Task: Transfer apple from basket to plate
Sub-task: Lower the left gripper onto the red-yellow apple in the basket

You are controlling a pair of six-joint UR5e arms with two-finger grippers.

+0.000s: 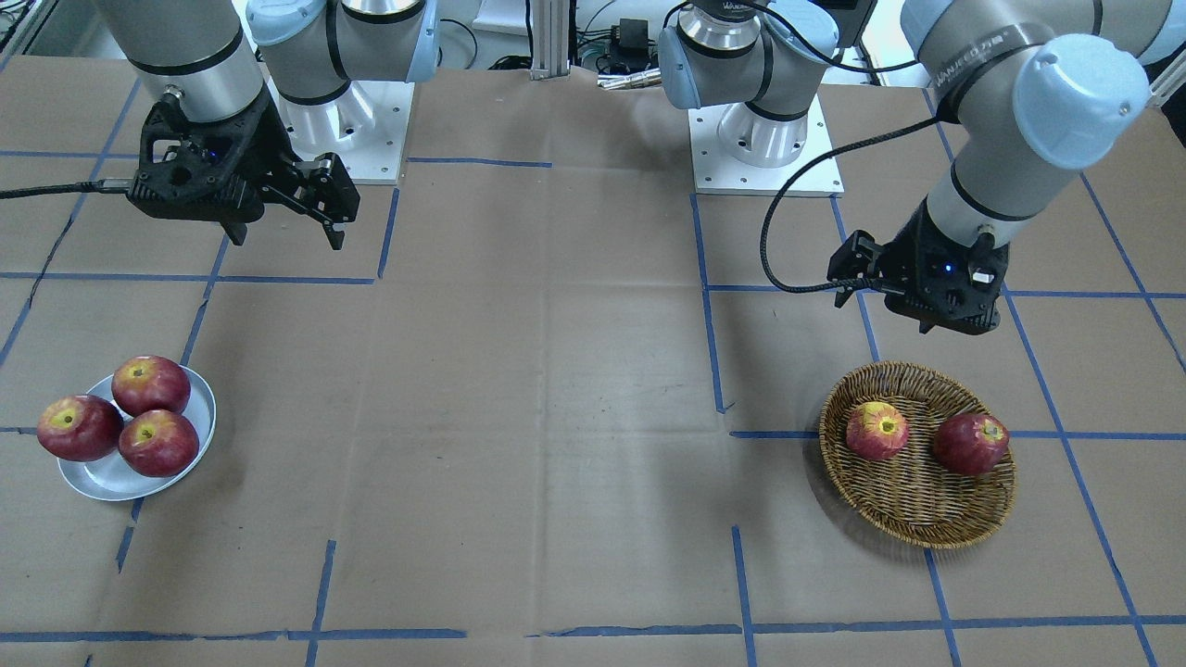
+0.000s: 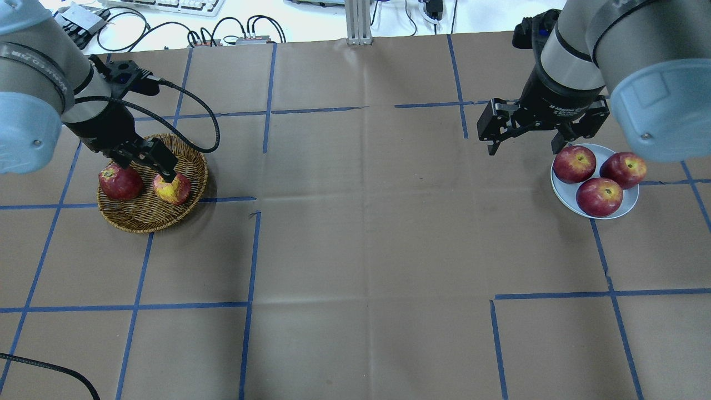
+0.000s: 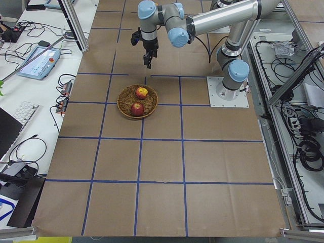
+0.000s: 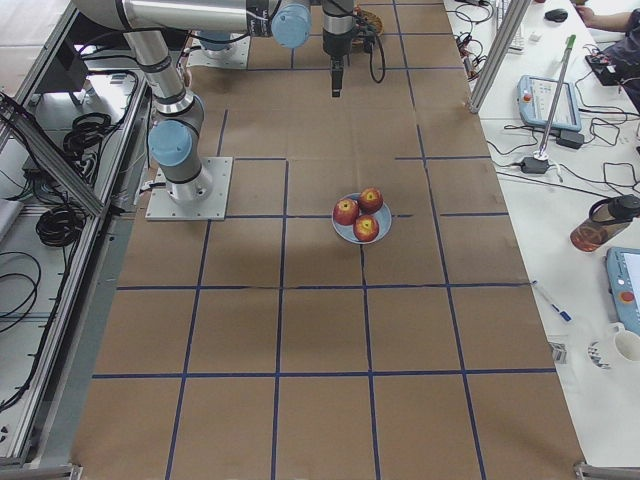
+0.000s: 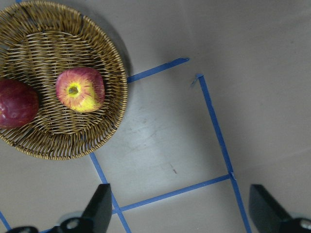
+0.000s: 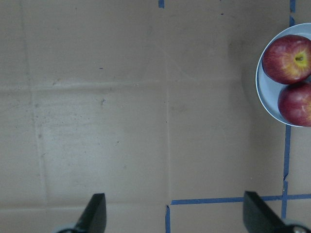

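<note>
The left gripper is held above the counter with its fingers spread wide, and nothing is held between them. The apple is seen below this gripper and off to one side of it, outside the gap between the fingers. The apple lies upright in the basket, its yellow stem hollow turned upward. A darker red apple lies in the same basket, on the side of the apple farther from the gripper, and the two are not touching.

The right gripper is likewise held wide open and empty above the counter. The plate stands below it and to one side, with three red apples resting on it close together.
</note>
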